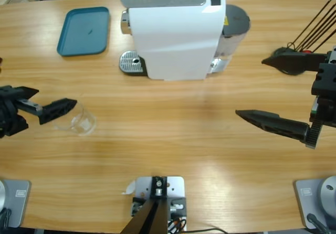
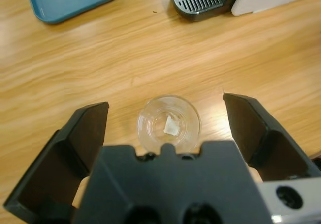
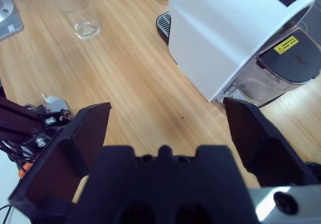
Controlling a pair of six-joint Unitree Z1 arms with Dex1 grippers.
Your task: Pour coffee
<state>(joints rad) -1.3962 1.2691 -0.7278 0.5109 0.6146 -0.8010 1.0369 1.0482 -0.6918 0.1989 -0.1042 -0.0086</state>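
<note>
A small clear glass tumbler (image 1: 83, 121) stands on the wooden table at the left. In the left wrist view I look down into the tumbler (image 2: 169, 123); it looks clear, with a white scrap at its bottom. The coffee is out of view. My left gripper (image 1: 56, 97) is open, and its jaws stand wide on either side of the glass without touching it. A white coffee machine (image 1: 173, 34) sits at the back middle. My right gripper (image 1: 251, 87) is open and holds nothing, to the right of the machine (image 3: 230, 28). The tumbler (image 3: 80, 13) shows far off in the right wrist view.
A teal tray (image 1: 84, 30) lies at the back left, next to the machine's metal drip grille (image 1: 131, 62). Thin black rods (image 1: 315, 27) lean in at the back right corner. Bare wood stretches across the table's middle and front.
</note>
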